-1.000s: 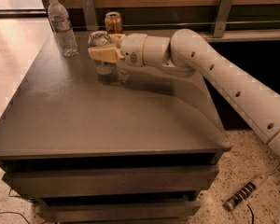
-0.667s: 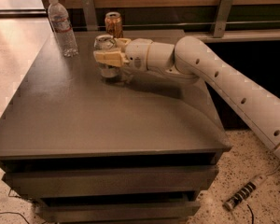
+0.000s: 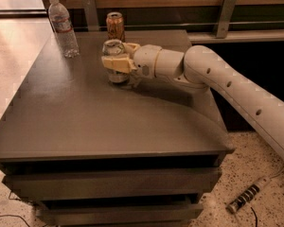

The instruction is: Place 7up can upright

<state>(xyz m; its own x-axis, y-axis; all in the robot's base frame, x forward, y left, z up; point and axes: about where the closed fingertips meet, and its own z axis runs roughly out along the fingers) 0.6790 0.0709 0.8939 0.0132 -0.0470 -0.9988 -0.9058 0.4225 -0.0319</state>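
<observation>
The 7up can [image 3: 117, 75], silvery with a shiny metal top, is upright on the far middle of the dark grey table [image 3: 109, 126]; its base is at or just above the tabletop. My gripper [image 3: 114, 56] reaches in from the right and is shut on the can. One tan finger [image 3: 116, 63] crosses the can's front and the other lies behind it. My white arm [image 3: 227, 84] stretches off to the right.
An orange-brown can [image 3: 115, 26] stands just behind the 7up can. A clear plastic water bottle [image 3: 63, 27] stands at the far left corner. A wall with a rail runs behind the table. A power strip [image 3: 248, 194] lies on the floor to the right.
My gripper and the 7up can have shifted slightly to the right and towards the near side of the table. The can stays upright in the fingers.
</observation>
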